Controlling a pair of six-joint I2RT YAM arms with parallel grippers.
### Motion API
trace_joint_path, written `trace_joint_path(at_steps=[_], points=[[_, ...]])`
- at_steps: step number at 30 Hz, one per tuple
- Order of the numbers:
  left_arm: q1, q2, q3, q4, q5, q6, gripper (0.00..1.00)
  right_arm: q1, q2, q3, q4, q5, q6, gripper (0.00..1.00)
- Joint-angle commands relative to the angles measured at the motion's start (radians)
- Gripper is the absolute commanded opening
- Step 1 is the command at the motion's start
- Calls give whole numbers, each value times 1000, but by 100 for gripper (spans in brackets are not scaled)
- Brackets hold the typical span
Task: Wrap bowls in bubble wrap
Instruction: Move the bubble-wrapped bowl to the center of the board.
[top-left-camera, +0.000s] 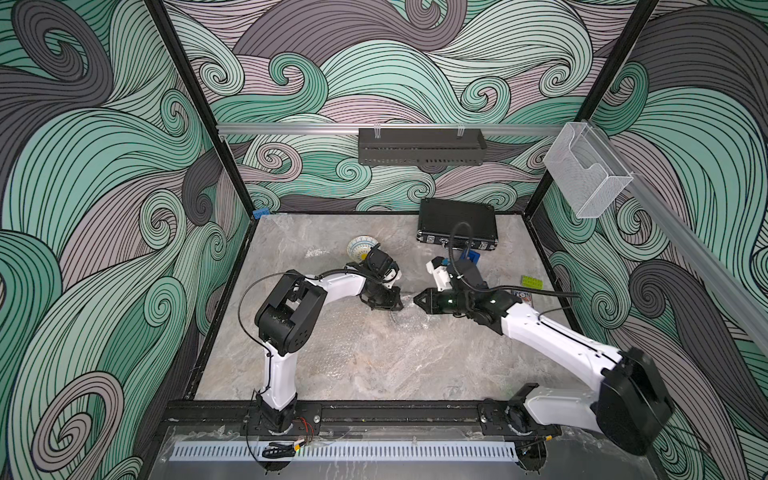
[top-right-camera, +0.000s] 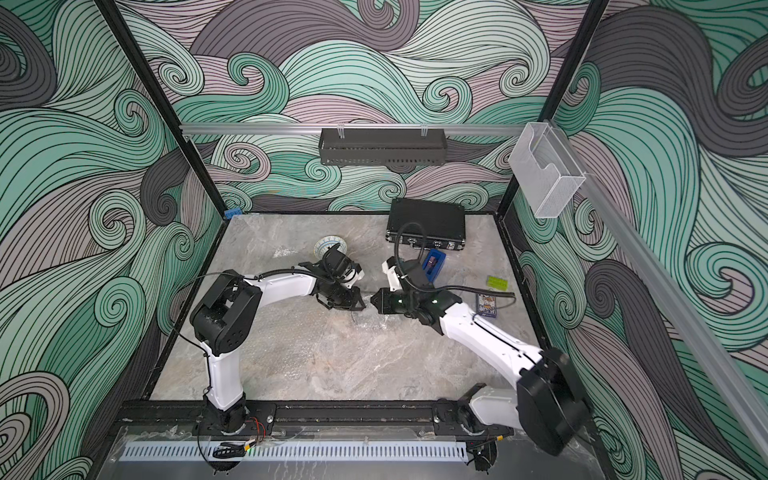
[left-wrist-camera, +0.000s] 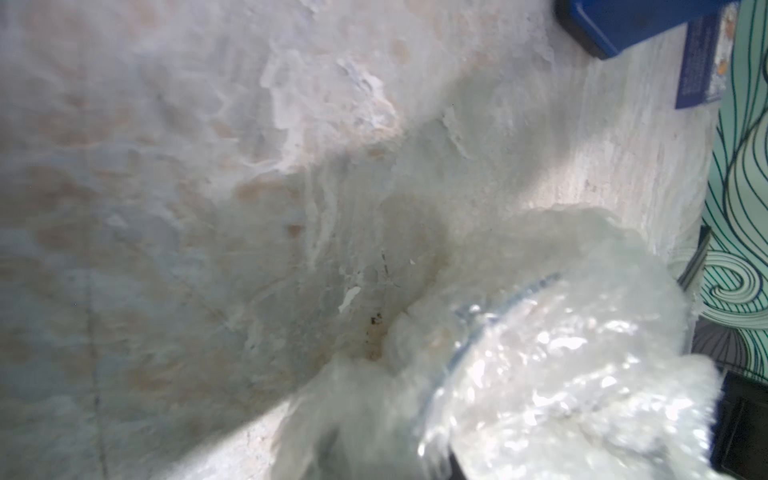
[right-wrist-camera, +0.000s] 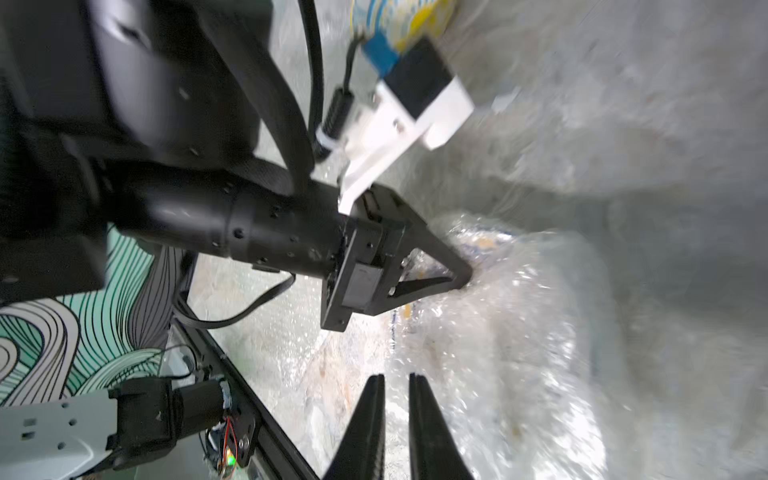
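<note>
Right wrist: left gripper (right-wrist-camera: 465, 277) with fingers (right-wrist-camera: 440, 247) pinching a fold of bubble wrap (right-wrist-camera: 519, 332), right gripper (right-wrist-camera: 396, 380) with fingers (right-wrist-camera: 372, 415) slightly apart, empty. Hold that fold taut and tuck loose edges under without dragging the sheet. Left wrist: wrapped bowl (left-wrist-camera: 540, 365), blue rim showing through. In a top view: bundle mid-table between both arms, bare pale bowl (top-left-camera: 359, 248) behind; grey marbled table (top-left-camera: 478, 365), black case (top-left-camera: 457, 224), swirl-patterned walls (top-left-camera: 374, 83).

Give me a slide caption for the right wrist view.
Left tool pinches bubble wrap bunched over a bowl; right tool hovers slightly open.
</note>
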Motion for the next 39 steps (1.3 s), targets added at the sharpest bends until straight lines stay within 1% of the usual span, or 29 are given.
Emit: trace_joint_path(at_steps=[1,6,10,14,21,26,32,34,39], points=[[-8,7,33,29,-72,-73,16,-59,-69,-91,-54,51,-10,16],[-7,25,103,42,-95,-114,14,-121,-190,-197,-39,67,-8,15],[-3,71,198,20,-116,-117,13,-144,-236,-251,-37,82,-15,15],[19,171,329,0,-125,-137,10,-150,-268,-297,-24,84,-1,14],[71,359,614,-61,-156,-166,9,-150,-319,-369,2,110,9,13],[101,430,752,-123,-211,-171,9,-150,-322,-395,29,114,13,13],[125,438,768,-137,-260,-166,10,-150,-301,-407,53,109,14,13],[128,438,762,-141,-261,-165,11,-150,-300,-411,57,113,15,13],[128,433,759,-159,-253,-159,20,-151,-300,-421,67,114,18,13]])
